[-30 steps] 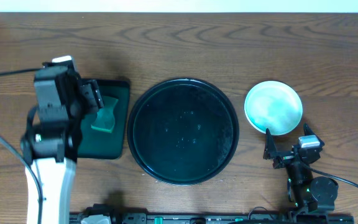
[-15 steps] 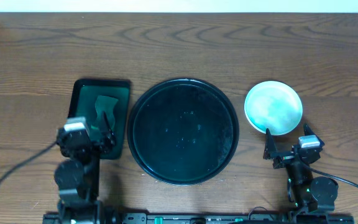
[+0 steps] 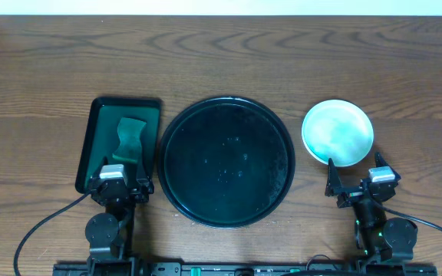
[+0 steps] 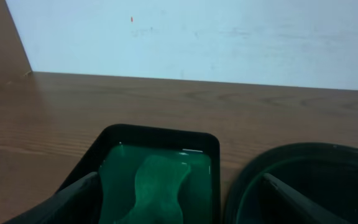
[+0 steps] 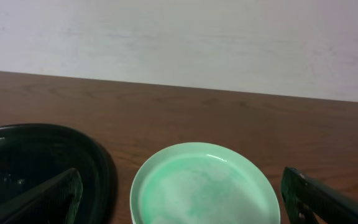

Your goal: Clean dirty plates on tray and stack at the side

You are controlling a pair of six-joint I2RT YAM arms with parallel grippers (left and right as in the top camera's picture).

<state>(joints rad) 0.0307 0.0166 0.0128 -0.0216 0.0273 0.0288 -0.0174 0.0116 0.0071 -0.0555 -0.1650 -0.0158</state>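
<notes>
The large round black tray (image 3: 226, 160) sits mid-table with no plates on it; its rim also shows in the left wrist view (image 4: 303, 174) and the right wrist view (image 5: 42, 162). A pale-mint plate (image 3: 338, 132) lies on the table to the tray's right, seen as one round from above, and shows close up in the right wrist view (image 5: 204, 186). I cannot tell whether other plates lie under it. My right gripper (image 3: 355, 175) is open and empty just in front of the plate. My left gripper (image 3: 120, 182) is open and empty at the near edge of the green rectangular tray.
A dark green rectangular tray (image 3: 121, 153) left of the black tray holds a green sponge (image 3: 131, 138), also seen in the left wrist view (image 4: 157, 190). A pale wall stands behind the table's far edge.
My left arm has drawn back from above the green tray toward the table's near edge and dropped low. The sponge stays in the green tray. The right arm and the plate have not moved.
</notes>
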